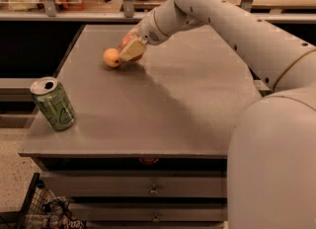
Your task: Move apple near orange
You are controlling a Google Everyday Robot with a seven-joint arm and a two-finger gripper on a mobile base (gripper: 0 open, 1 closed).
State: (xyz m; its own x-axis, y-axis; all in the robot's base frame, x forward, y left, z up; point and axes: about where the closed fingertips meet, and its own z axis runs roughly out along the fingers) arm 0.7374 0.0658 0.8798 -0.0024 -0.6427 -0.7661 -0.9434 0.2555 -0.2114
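Camera view: hand (132, 50) opens at reddish apple (127, 40) beside smooth orange (112, 57).

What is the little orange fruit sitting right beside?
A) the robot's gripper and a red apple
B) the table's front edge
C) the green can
A: the orange lies at the far left of the table, right beside the gripper and the apple; the can stands apart at the near corner.
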